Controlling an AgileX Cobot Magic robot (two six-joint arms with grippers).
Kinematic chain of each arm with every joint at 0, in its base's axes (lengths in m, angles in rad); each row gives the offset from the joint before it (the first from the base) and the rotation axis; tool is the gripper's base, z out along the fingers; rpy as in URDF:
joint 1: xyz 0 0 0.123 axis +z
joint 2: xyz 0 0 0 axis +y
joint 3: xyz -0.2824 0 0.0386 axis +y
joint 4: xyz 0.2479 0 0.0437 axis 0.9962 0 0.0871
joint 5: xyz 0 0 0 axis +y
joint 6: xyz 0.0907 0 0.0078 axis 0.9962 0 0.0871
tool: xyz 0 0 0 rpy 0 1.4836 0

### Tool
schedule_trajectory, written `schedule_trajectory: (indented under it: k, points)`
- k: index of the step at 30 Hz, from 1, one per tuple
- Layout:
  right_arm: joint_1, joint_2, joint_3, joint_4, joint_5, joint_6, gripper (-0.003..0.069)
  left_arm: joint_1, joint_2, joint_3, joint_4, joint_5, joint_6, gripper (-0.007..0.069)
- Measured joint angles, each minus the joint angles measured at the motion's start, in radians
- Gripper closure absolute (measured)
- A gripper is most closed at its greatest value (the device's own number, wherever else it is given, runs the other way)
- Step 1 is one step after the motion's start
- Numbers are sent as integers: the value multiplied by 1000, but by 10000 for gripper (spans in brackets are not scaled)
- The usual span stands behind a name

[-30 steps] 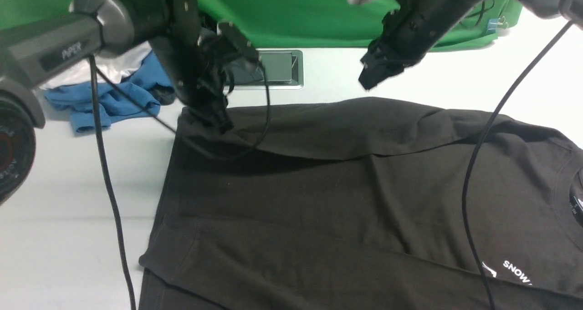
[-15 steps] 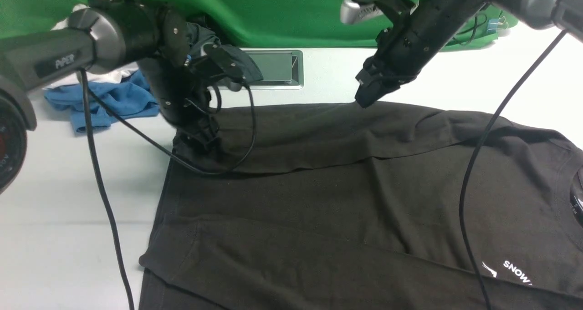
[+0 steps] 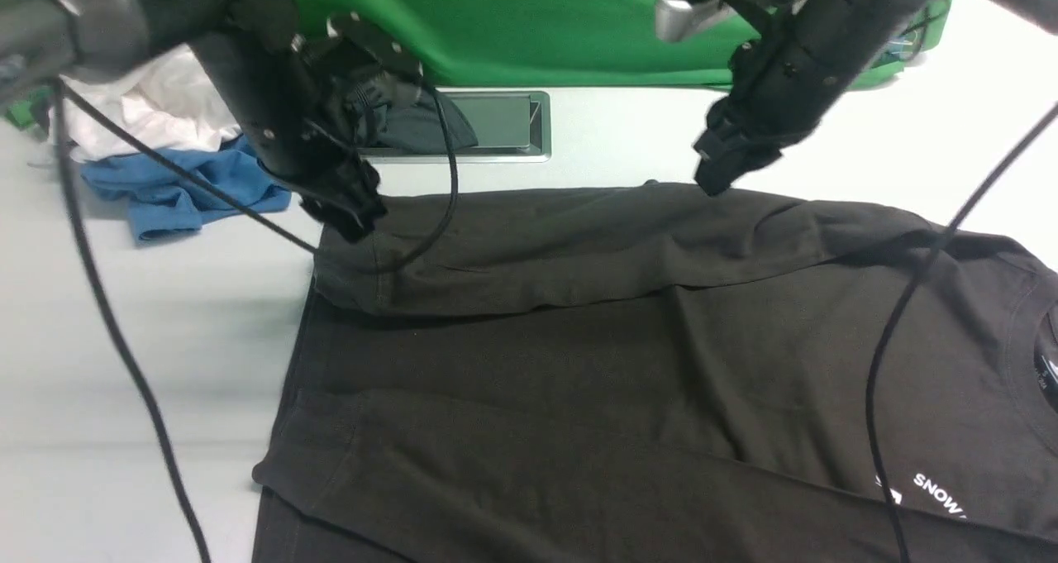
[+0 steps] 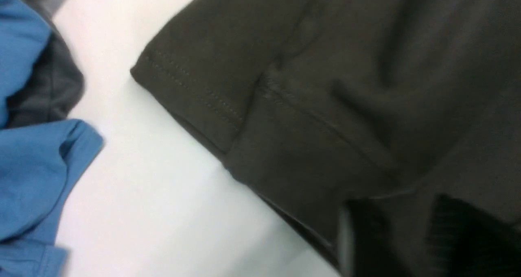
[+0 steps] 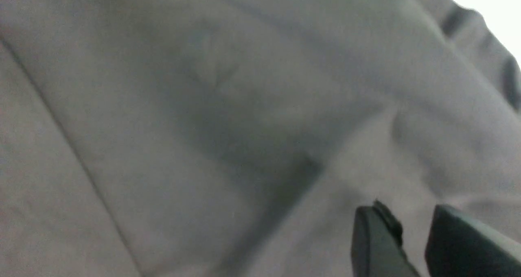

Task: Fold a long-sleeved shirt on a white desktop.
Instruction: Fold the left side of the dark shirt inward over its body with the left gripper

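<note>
Compared with a second before, the left pincer [image 3: 351,220] had risen off the long-sleeved shirt [image 3: 620,364] and pulled back to a spot just left of the cable hatch [image 3: 504,125] and on its robot side. In the left wrist view its fingers [image 4: 358,236] stood apart with nothing between them, above the sleeve cuff, which now lay flat. The right pincer [image 3: 715,181] had shifted further right of the hatch and hung well above the shirt. Its tips [image 5: 411,228] were slightly apart and empty.

The black-brown shirt lay spread on the white table [image 3: 124,340], on the robot's side of the hatch and reaching well to its right. One sleeve was folded along the edge nearest the hatch and another across the near part. The white "SNOW" print showed far right of the hatch.
</note>
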Motion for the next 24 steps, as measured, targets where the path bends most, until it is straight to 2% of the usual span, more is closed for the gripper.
schedule_trajectory:
  k: [1, 4, 12, 17, 24]
  points:
    - [0, -18, 28, -2, 0, 0, 442, 0, -14, 0, -27, -4, 26, 545]
    - [0, -41, 74, -4, 0, 11, 442, 0, -23, 0, -71, -54, 79, 601]
    - [5, -139, 173, -3, -1, 86, 452, 0, 119, 0, -84, -160, 104, 607]
    - [9, -291, 287, -3, 0, 108, 485, 0, 236, 5, -126, -127, 103, 607]
    - [9, -480, 421, -5, -21, 140, 497, 0, 245, 5, -160, -62, 98, 607]
